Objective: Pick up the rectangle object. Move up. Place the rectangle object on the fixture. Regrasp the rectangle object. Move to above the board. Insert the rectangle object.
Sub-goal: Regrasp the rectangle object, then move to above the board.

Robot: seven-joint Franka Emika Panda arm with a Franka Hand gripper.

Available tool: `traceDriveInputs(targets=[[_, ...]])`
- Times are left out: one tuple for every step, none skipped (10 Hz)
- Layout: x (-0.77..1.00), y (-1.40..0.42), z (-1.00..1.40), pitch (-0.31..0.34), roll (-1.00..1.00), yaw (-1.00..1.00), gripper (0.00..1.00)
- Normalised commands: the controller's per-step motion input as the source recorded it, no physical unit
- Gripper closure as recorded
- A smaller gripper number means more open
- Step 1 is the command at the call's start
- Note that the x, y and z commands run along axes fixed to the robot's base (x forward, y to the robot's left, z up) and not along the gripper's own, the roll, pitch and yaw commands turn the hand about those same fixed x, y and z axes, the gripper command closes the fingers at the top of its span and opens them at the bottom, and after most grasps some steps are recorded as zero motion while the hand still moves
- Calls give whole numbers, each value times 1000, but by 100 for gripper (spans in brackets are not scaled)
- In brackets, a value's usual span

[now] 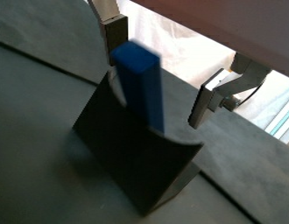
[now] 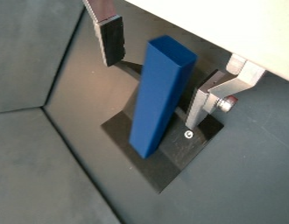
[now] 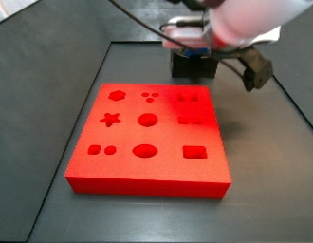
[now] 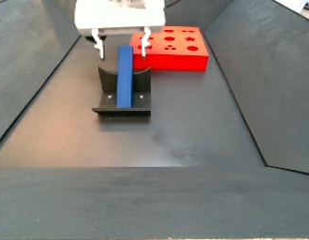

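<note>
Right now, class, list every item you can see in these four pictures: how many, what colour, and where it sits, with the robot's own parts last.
Plain blue rectangular bar: one, blue, leaning on the fixture between the open fingers, not gripped.
Dark grey L-shaped fixture: one, dark grey, on the floor beside the board.
Flat bright red board with shaped cutouts: one, red, on the dark floor.
Gripper: one, white body with silver fingers, above the fixture, jaws open either side of the bar.
</note>
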Motion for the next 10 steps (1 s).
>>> traceDriveInputs(targets=[[75, 0, -303, 29, 66, -25, 0], [79, -3, -209, 34, 68, -13, 0], [0, 0, 0, 0, 0, 0, 100], [30, -15, 1000, 272, 141, -85, 100], [30, -15, 1000, 272, 141, -85, 100], [28, -18, 1000, 269, 97, -12, 100], [27, -18, 1000, 259, 36, 76, 100], [29, -18, 1000, 245, -1, 130, 100], [30, -19, 1000, 233, -14, 156, 100], [35, -23, 1000, 181, -22, 202, 100]])
